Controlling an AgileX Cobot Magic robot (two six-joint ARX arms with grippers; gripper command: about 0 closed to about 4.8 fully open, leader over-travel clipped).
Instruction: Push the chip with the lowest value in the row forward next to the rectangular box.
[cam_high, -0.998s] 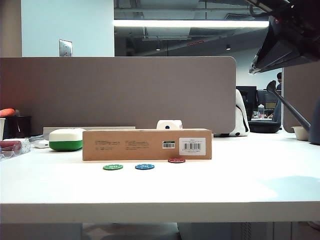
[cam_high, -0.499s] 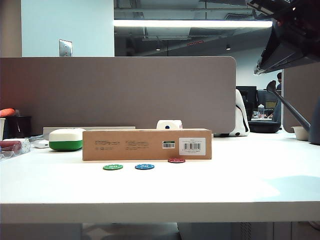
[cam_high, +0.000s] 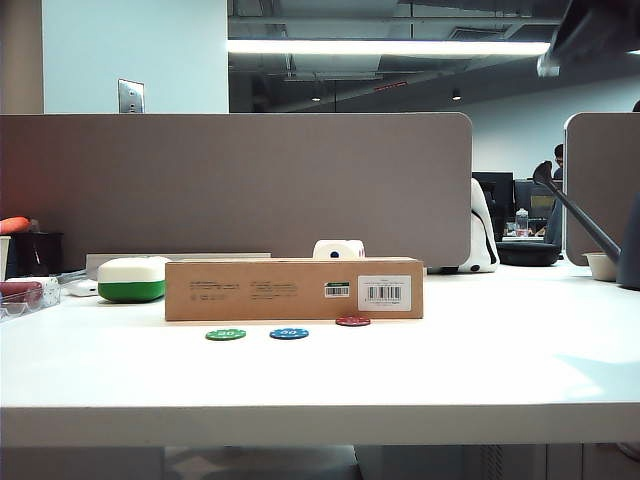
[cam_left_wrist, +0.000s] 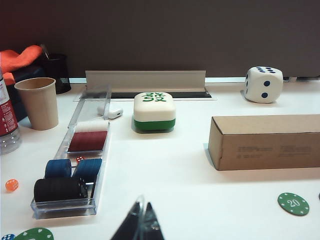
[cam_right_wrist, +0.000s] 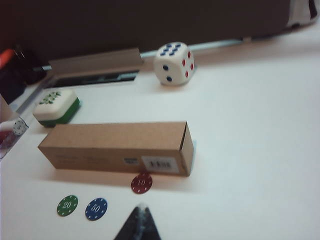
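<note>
The red chip (cam_right_wrist: 141, 183), marked 10, lies flat against the front face of the brown rectangular box (cam_right_wrist: 115, 147), below its barcode label. In the exterior view the red chip (cam_high: 353, 320) sits closer to the box (cam_high: 293, 289) than the other two chips do. My right gripper (cam_right_wrist: 141, 209) is shut and empty, held high above the table, well away from the red chip. My left gripper (cam_left_wrist: 141, 210) is shut with nothing in it, over bare table well to the left of the box (cam_left_wrist: 265, 141).
A green 20 chip (cam_right_wrist: 67, 205) and a blue 50 chip (cam_right_wrist: 96, 208) lie in a row in front of the box. Behind it are a white-and-green case (cam_left_wrist: 154, 111) and a large die (cam_left_wrist: 263, 84). A clear chip tray (cam_left_wrist: 75, 170) and a paper cup (cam_left_wrist: 36, 102) stand at left.
In the exterior view the right arm has lifted up and away toward the top right corner, now almost out of frame. The chips and the box have not moved.
</note>
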